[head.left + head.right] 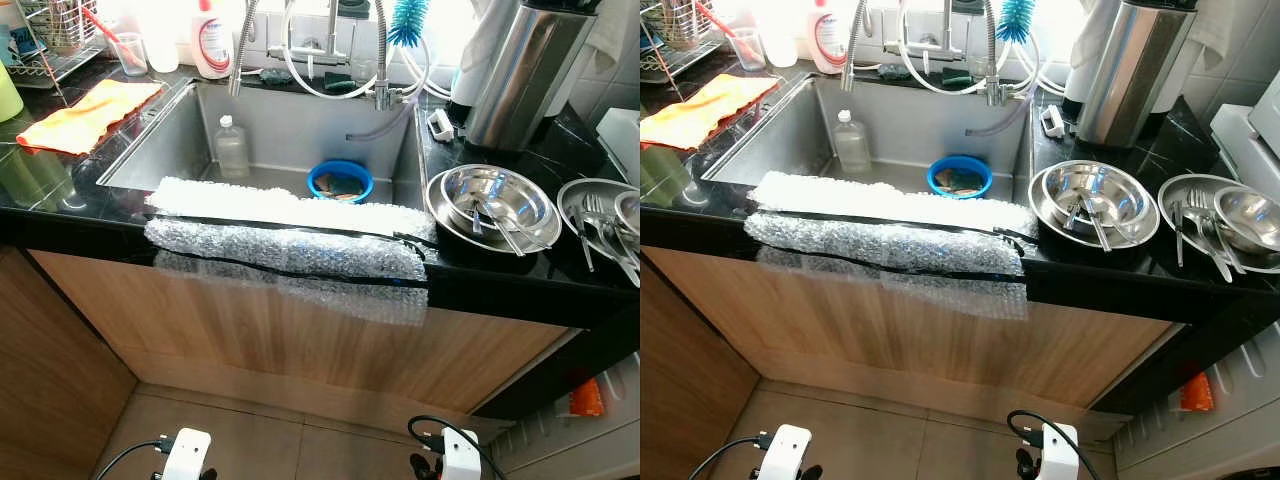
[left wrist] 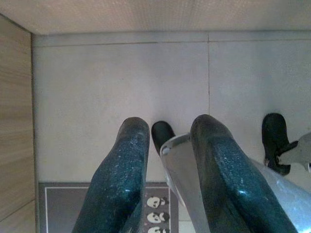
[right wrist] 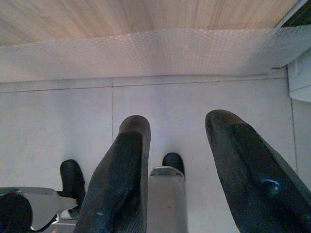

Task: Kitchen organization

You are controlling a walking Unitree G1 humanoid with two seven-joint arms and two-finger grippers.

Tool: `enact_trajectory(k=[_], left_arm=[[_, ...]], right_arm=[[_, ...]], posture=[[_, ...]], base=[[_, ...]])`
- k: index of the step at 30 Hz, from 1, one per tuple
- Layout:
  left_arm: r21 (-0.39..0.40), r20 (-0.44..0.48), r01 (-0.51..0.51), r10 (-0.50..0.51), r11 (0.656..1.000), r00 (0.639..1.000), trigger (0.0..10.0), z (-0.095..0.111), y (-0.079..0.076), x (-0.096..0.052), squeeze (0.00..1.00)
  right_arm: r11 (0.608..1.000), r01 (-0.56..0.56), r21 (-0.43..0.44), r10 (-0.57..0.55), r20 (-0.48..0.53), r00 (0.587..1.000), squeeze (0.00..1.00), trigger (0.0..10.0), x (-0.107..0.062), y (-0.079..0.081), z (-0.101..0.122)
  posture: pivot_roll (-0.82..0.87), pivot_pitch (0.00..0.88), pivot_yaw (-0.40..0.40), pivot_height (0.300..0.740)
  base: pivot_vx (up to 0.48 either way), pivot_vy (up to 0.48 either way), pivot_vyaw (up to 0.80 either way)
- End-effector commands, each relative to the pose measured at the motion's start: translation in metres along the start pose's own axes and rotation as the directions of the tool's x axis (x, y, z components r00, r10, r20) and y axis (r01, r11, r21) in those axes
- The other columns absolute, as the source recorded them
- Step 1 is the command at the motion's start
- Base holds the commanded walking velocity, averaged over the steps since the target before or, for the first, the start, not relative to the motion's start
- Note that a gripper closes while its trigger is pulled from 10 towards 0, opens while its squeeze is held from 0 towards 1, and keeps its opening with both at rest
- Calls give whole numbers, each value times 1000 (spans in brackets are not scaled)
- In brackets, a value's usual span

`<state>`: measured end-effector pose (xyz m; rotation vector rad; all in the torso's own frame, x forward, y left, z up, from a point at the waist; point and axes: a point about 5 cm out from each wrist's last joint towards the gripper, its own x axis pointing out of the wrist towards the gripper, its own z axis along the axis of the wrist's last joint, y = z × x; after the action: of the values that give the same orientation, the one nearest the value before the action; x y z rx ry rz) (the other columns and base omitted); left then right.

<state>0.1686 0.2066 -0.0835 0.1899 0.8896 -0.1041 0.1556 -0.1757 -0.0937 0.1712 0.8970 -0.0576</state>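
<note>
A steel sink is set in a black counter. Inside it stand a clear plastic bottle and a blue bowl. Bubble wrap is draped over the sink's front edge. To the right of the sink, a steel bowl holds cutlery. More steel dishes with forks sit at the far right. Both arms hang idle, low in front of the cabinet. My left gripper and my right gripper are open over the tiled floor, holding nothing.
An orange cloth lies left of the sink, with a dish rack behind it. A tall steel container stands at the back right. The tap with hoses, a soap bottle and a blue brush line the back. A wooden cabinet front is below.
</note>
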Motion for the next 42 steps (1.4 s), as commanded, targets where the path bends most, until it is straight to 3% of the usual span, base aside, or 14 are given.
enact_trajectory(k=[1,9,17,18,19,20,21,30,32,37,38,39,40,42], left_arm=[[-20,6,-13,13,1000,1000,10000,-3,0,-1,0],[-29,90,-50,52,998,995,10000,4,2,-2,0],[2,133,-85,83,996,988,10000,8,3,-3,0],[-2,193,-94,92,996,977,10000,14,14,-6,0],[39,321,-133,113,990,940,10000,24,28,-13,0],[198,588,-261,98,945,803,10000,46,43,-35,0],[232,650,-287,71,929,757,10000,46,42,-43,0],[220,645,-281,76,934,760,10000,39,42,-45,0],[222,670,-258,45,940,741,10000,44,32,-47,0],[200,704,-268,52,943,708,10000,37,26,-58,0],[200,639,-252,68,947,766,10000,8,14,-58,0],[98,530,-213,131,972,838,10000,-1,21,-50,0],[195,534,-283,140,939,834,10000,10,31,-49,0],[328,582,-394,145,859,800,10000,27,41,-52,0]], right_arm=[[1000,4,-24,-4,8,1000,0,10000,0,-2,1],[991,-28,-133,35,54,998,0,10000,0,1,9],[991,-14,-137,28,99,995,0,10000,0,1,13],[991,-13,-135,27,103,994,0,10000,0,1,13],[991,-13,-134,27,106,994,0,10000,0,1,13],[991,-11,-134,26,110,994,0,10000,0,1,13],[991,-11,-132,26,112,993,0,10000,0,1,13],[991,-11,-130,26,115,993,0,10000,0,1,13],[991,-5,-134,21,119,993,0,10000,-1,0,12],[989,22,-146,0,149,989,0,10000,-2,-1,13],[984,26,-174,25,286,958,0,10000,-7,-12,34],[973,47,-225,63,459,886,0,10000,-20,-25,58],[969,49,-244,86,510,856,0,10000,-27,-27,65],[966,45,-254,101,533,840,0,10000,-32,-27,67]], posture=[[-32,47,-45,740],[-32,37,-33,740],[-37,7,-30,740],[-37,2,-29,740],[-37,2,-29,740],[-39,0,-29,740],[-39,0,-29,740],[-39,0,-29,740],[-32,0,-27,740],[-43,5,-30,740],[-49,17,-31,740],[-52,25,-33,740],[-52,33,-35,740],[-52,33,-35,740]], base=[[0,0,0],[0,0,0],[0,0,0],[0,0,0],[0,0,0],[0,0,0],[0,0,0],[0,0,0],[0,0,0],[0,0,0],[0,0,0],[0,0,0],[0,0,0],[0,0,0]])
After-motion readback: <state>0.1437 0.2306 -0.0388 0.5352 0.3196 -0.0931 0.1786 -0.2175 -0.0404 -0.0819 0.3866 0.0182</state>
